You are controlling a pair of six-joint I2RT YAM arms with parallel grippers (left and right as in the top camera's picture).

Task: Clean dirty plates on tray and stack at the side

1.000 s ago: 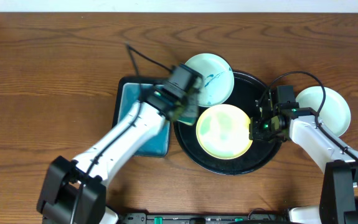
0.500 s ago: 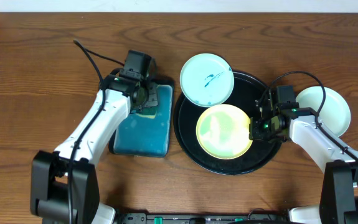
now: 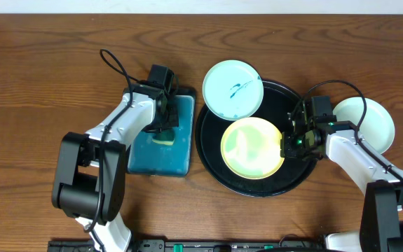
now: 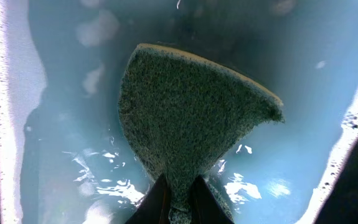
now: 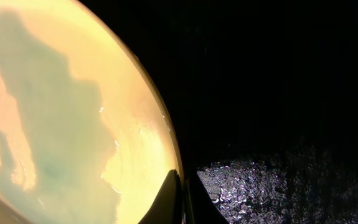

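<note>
The left gripper (image 4: 177, 193) is clamped on the sponge (image 4: 191, 112) in the basin (image 3: 145, 157), nine o'clock of the tray (image 3: 257, 185): dunk it properly. The right gripper (image 5: 182, 199) pinches the yellow plate (image 5: 54, 112) at its three-o'clock rim, probably steadying it.

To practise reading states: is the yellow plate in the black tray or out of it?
In. Seen from overhead, the yellow plate lies wholly inside the raised rim of the tray.

The brown wooden bench (image 3: 47, 91) carries a rectangular black-rimmed teal basin (image 3: 176, 157) and, just beside it on the right, a large round black tray (image 3: 257, 187). A pale mint-white plate (image 3: 373, 119) lies on the wood just beside the tray's right edge.
</note>
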